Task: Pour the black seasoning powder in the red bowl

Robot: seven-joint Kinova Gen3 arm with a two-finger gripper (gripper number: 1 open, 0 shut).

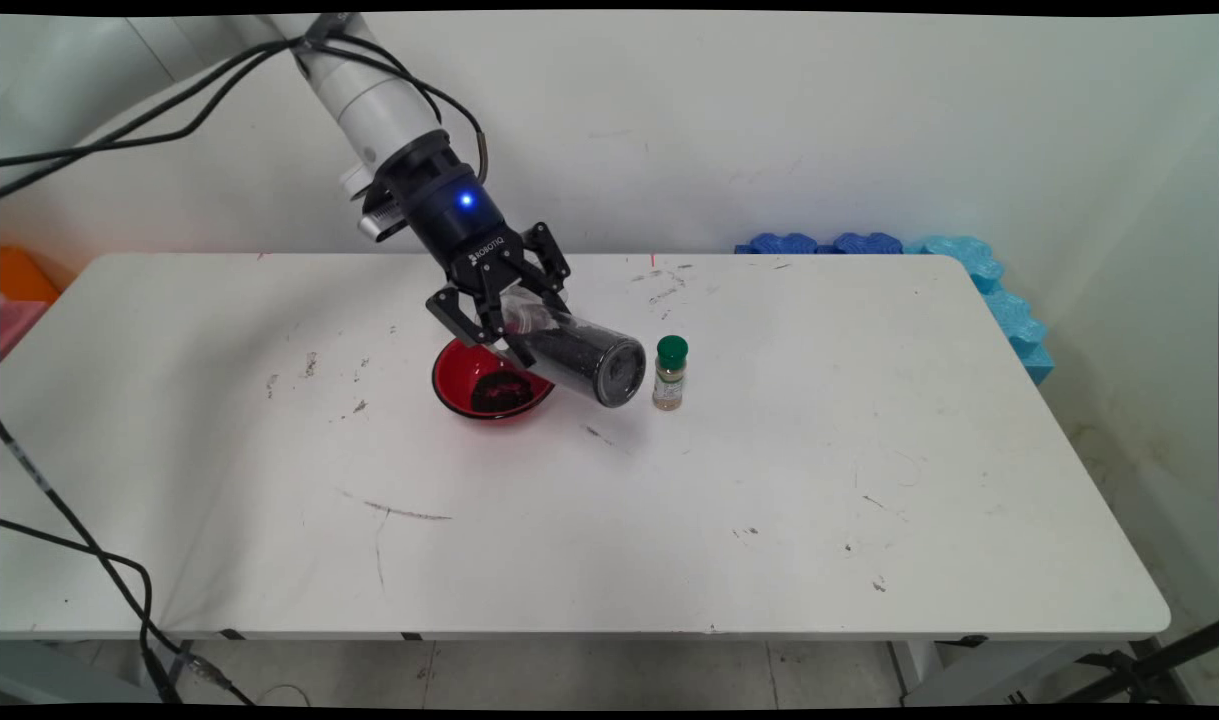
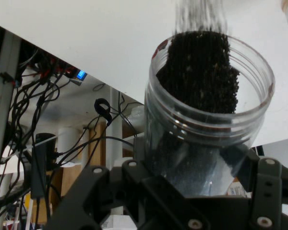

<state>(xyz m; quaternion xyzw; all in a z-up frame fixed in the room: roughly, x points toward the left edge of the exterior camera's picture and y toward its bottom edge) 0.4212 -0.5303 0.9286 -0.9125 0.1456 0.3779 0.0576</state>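
Observation:
My gripper (image 1: 529, 325) is shut on a clear plastic jar (image 1: 581, 360) partly filled with black grains. The jar is held tilted, almost on its side, just above the right rim of a red bowl (image 1: 459, 385), with its closed end pointing right. A dark pile of grains (image 1: 499, 390) lies in the bowl. A small spice bottle (image 1: 670, 373) with a green cap stands upright just right of the jar's end, apart from it. In the hand view the gripper (image 2: 197, 179) clasps the jar (image 2: 206, 110) near its threaded open mouth, which faces the camera.
Blue foam pieces (image 1: 1009, 305) lie along the white table's (image 1: 769, 520) back right corner and right edge. An orange box (image 1: 24, 275) sits off the table's left end. Black cables (image 1: 119, 570) hang at the front left.

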